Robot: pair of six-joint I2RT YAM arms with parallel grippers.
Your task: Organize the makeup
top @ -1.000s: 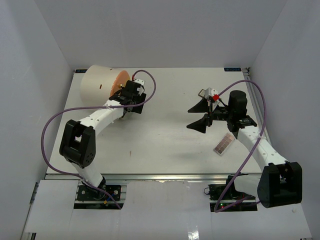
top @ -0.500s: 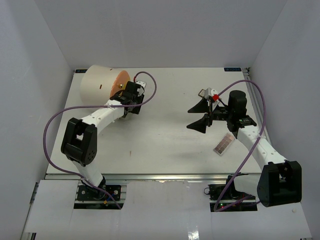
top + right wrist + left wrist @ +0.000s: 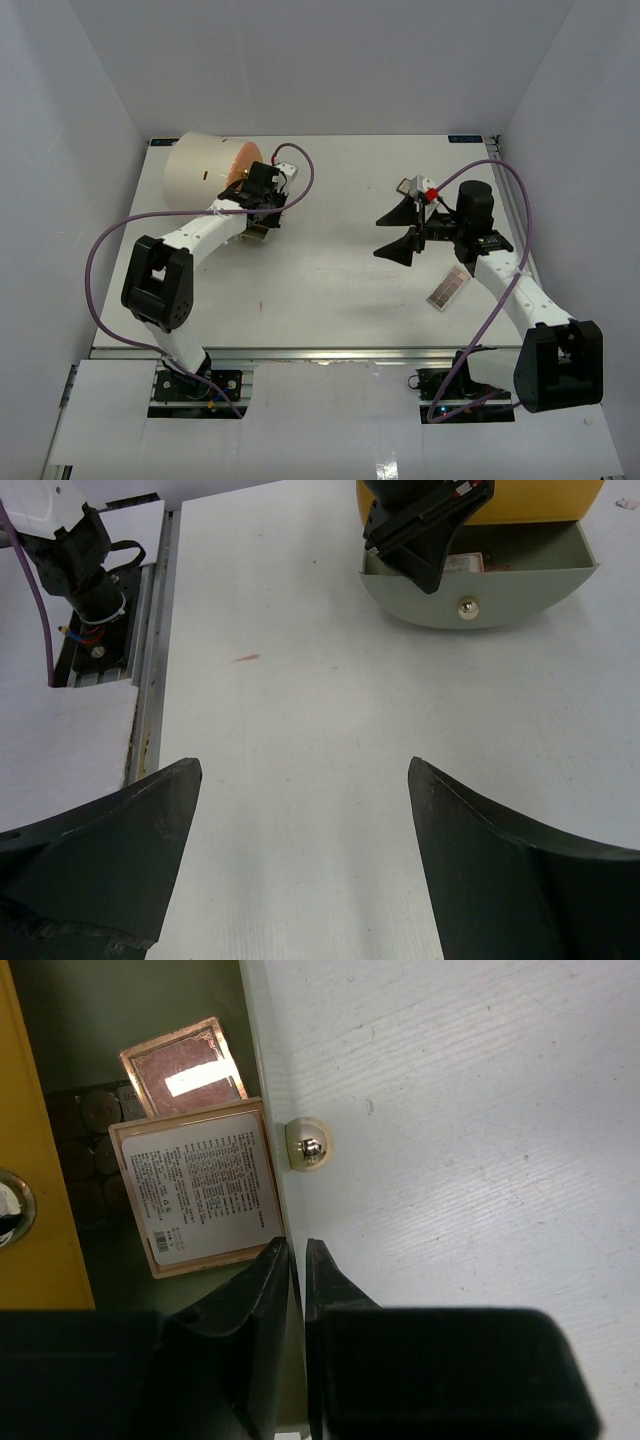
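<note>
While its jaws pinch shut on the front wall of the drawer point(image 3: 520, 592), the left gripper point(image 3: 297, 1255) hangs at the rim just beside the round knob point(image 3: 308, 1147). Right behind its fingers, inside the drawer, a palette point(image 3: 200, 1190) lies flat with its printed label up. A second palette point(image 3: 185, 1065) with a coppery rim lies just beyond the first, touching or overlapping its far edge. The drawer stands pulled out from the foot of the cylinder point(image 3: 195, 175) at the far left of the table point(image 3: 330, 280). Well apart on the right side, the right gripper point(image 3: 303, 765) hovers over bare table with its fingers spread wide and nothing between them. A third palette point(image 3: 447, 288) lies on the table beside the right arm, nearer the base than the fingers.
</note>
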